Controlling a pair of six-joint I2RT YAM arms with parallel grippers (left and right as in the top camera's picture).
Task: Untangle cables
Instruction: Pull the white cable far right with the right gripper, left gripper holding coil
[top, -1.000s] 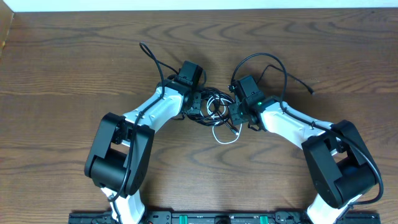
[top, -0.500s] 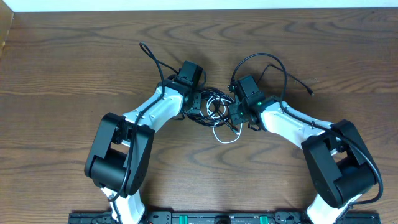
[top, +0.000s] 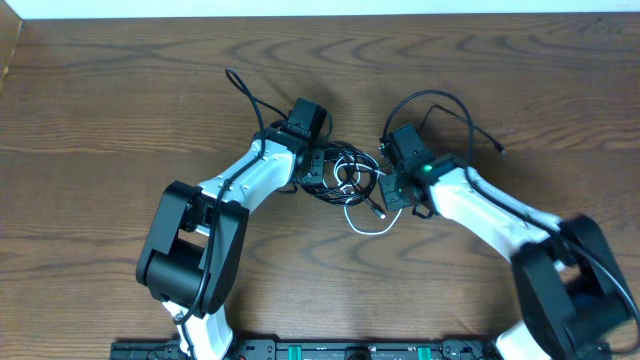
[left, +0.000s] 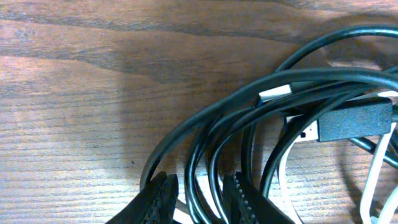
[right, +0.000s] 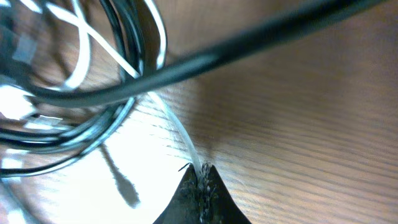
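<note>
A tangle of thin black cables (top: 340, 170) and one shorter white cable (right: 180, 135) lay at the middle of the brown wooden counter (top: 120, 100), between the two arms. The left tool (left: 202, 200) straddled several black strands, its ribbed fingers (left: 163, 198) just beside them; whether it pinched them could not be told. The right tool (right: 200, 183) was closed on the white cable, which ran straight from its tip toward the tangle.
</note>
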